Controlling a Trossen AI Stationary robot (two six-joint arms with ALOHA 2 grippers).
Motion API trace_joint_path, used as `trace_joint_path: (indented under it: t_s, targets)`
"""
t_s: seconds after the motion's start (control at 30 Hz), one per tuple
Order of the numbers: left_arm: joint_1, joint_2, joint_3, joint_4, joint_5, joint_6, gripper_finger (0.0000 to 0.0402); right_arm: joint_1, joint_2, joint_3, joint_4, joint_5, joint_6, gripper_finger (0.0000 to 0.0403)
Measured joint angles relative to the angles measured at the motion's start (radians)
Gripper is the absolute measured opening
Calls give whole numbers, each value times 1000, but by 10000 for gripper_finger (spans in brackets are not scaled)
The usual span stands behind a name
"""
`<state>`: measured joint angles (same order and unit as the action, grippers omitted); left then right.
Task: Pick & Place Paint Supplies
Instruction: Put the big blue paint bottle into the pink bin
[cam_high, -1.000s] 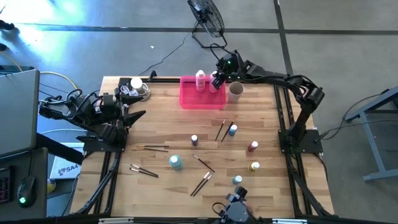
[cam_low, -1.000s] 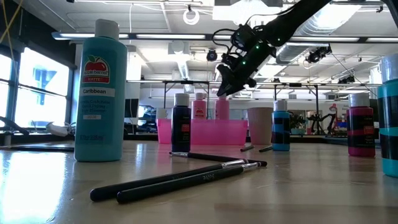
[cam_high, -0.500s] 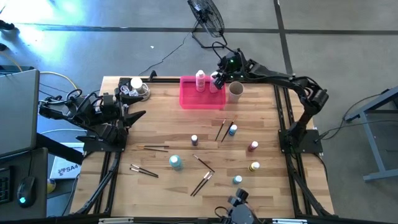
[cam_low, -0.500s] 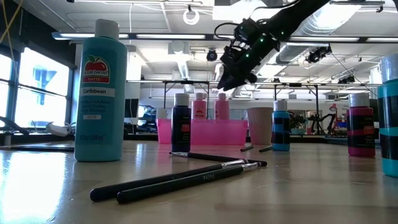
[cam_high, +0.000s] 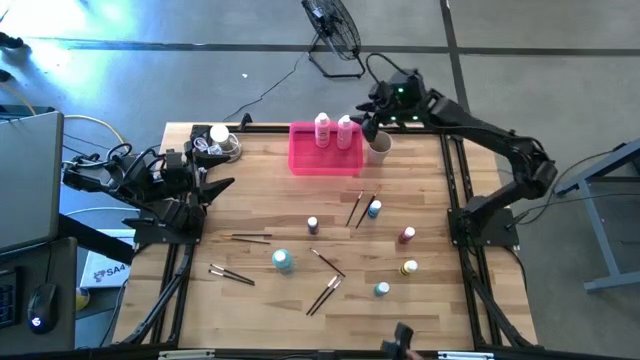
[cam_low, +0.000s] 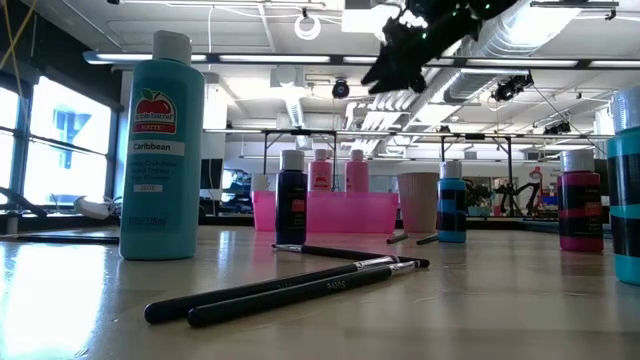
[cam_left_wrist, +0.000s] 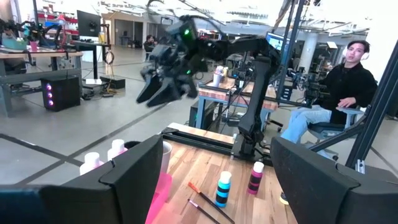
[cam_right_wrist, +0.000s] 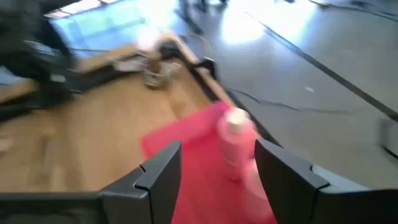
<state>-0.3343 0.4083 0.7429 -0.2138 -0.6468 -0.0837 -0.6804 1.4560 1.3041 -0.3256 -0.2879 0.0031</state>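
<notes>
Wooden tabletop (cam_high: 270, 190) has bare planks toward the left claw (cam_high: 222, 186), which waits spread apart at its side rail. The bright pink tray (cam_high: 312, 157) sits at the far edge, just below the right claw (cam_high: 368, 112), which hangs released and empty above the beige cup (cam_high: 379, 147). Two pink bottles (cam_high: 334, 130) stand in the tray. Well nearer, the teal bottle (cam_low: 160, 150) reads "Matte" and "Caribbean"; tiny bottles (cam_high: 374, 209) and paintbrushes (cam_high: 325, 294) lie scattered.

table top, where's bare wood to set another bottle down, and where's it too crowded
Free: the strip between the pink tray and the dark blue bottle, and the area in front of the beige cup toward the red bottle. Crowded: the middle front, where brushes and the teal bottle lie close together.
</notes>
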Motion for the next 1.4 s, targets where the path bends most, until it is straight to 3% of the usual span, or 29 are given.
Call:
trace_joint_path:
  t_s: [0.2, 0.7, 1.1, 1.23, 1.4]
  targets:
    - [0, 0, 0, -7, 0, 0, 294, 0, -90, 0, 0, -138, 54, 196]
    - [0, 0, 0, -22, -3, -27, 294, 0, -259, 0, -91, -216, 111, 187]
    - [0, 0, 0, -22, 2, -28, 294, 1, -322, 0, -211, -235, 107, 69]
    - [0, 0, 0, -21, 2, -38, 294, 3, -326, 0, -210, -299, 103, 40]
    - [0, 0, 0, -22, 2, -53, 294, 29, -353, 0, -211, -282, 55, 9]
